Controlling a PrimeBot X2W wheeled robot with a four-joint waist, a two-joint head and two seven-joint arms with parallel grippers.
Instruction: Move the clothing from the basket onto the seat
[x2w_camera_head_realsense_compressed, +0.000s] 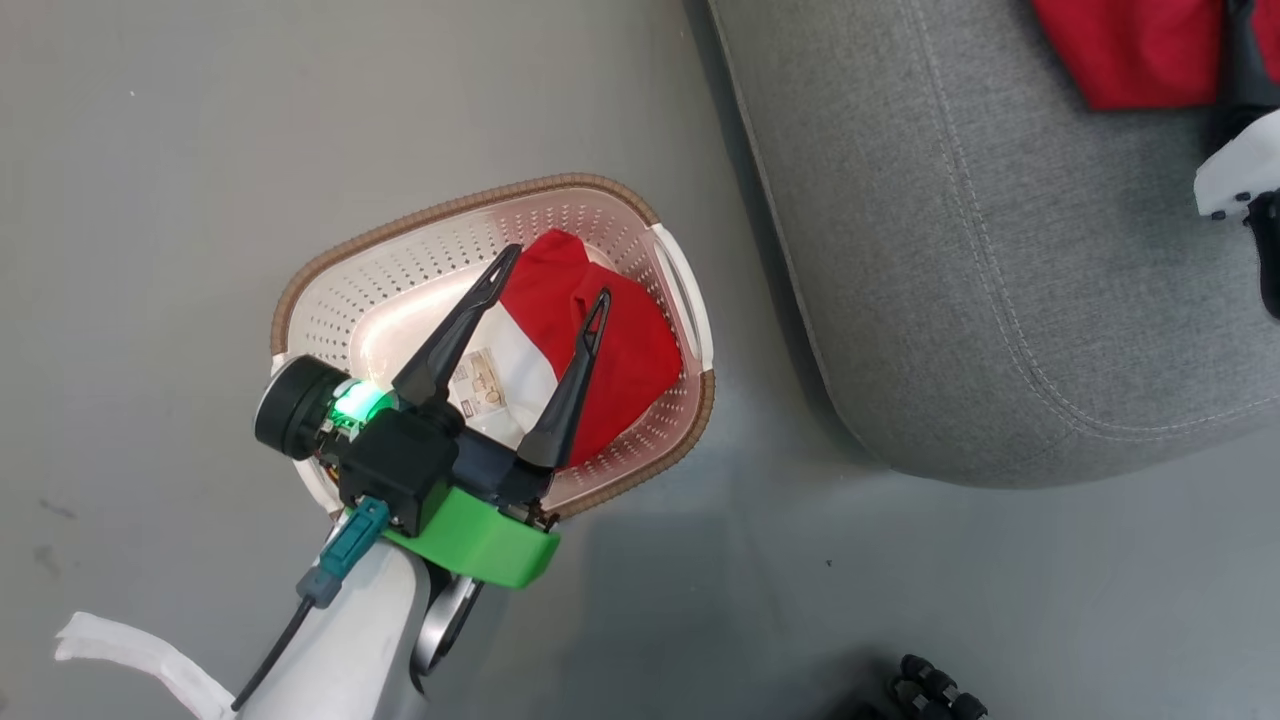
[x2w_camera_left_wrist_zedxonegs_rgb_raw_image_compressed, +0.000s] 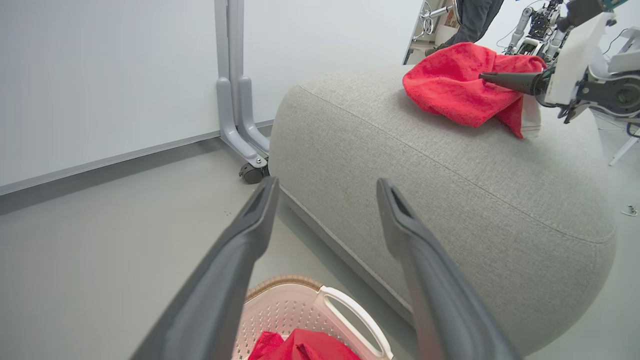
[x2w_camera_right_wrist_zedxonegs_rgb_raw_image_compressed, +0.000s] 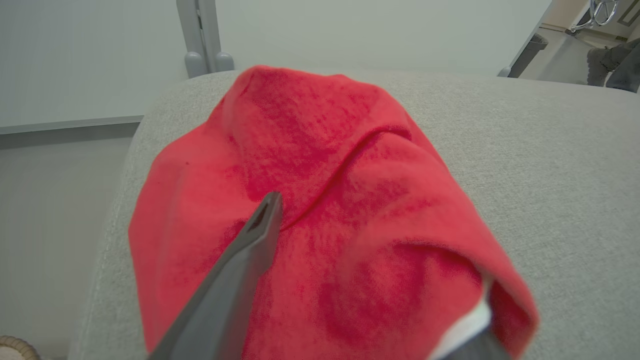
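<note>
1. Tools first: left tool (x2w_camera_head_realsense_compressed: 556, 274) has its fingers wide apart, holding nothing, and hangs over the basket (x2w_camera_head_realsense_compressed: 330, 310) on the floor (x2w_camera_head_realsense_compressed: 150, 200).
2. Red garment (x2w_camera_head_realsense_compressed: 620, 360) sits bunched in the half of the basket nearer the seat (x2w_camera_head_realsense_compressed: 1000, 300). In the head view it's under and between the two fingertips, with its white part toward the wrist.
3. Key relation: the garment lies below the left tool's fingers, which point nearly level toward the seat. No contact visible, and I can't tell the gap. The lump runs roughly the way the fingers point, so the spread straddles its short width; a tip downward, drop and close should catch it.
4. Right tool (x2w_camera_right_wrist_zedxonegs_rgb_raw_image_compressed: 325, 205) is up on the seat, well apart from the basket. One finger lies bare on top of the other red garment (x2w_camera_left_wrist_zedxonegs_rgb_raw_image_compressed: 450, 90) and the second is hidden under a fold. Fingers look apart, not pinching.
5. Other red garment rests on the seat top.
6. Left arm is far nearer the basket, so the next pick is likely its job. The seat is just beside the basket, on the robot's right.
</note>
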